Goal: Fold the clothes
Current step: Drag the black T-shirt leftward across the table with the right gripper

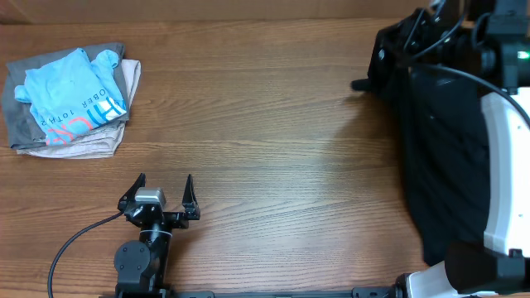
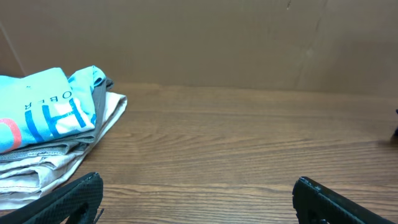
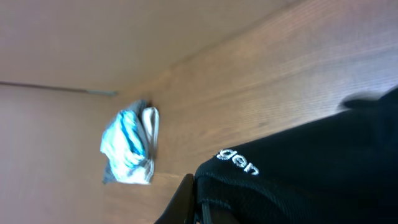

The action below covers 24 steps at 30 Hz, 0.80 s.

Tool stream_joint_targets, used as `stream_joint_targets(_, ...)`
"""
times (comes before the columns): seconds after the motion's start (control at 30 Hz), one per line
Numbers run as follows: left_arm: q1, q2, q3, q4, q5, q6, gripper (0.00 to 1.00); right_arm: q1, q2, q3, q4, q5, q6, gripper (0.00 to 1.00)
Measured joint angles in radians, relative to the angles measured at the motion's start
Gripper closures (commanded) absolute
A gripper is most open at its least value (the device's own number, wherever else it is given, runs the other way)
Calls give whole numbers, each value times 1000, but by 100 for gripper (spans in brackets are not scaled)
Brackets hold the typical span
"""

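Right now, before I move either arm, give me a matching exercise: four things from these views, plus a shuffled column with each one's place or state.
Things:
1. left gripper
2. right gripper
3. blue shirt
4. black T-shirt

Place or state:
a. at the far right of the overhead view
b. on top of the folded pile
c. open, holding nothing
d. shut on dark fabric

Pairs: 1-c, 2-d, 3-b, 4-a

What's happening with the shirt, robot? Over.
Left gripper open, empty. Right gripper shut on black shirt, far right, not yet folded. Folded pile far left, not in the way. Over.
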<state>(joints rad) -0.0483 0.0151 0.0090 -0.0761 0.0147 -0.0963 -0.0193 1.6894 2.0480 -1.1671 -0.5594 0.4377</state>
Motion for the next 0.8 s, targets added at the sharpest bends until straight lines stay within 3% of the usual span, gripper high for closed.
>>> stream_joint_targets(0.33,0,0,0,0,0,0,0,104,-6,249,-92,1,10,96)
stream_joint_targets(0.8,0,0,0,0,0,0,0,391,0,278,2,47,10,96)
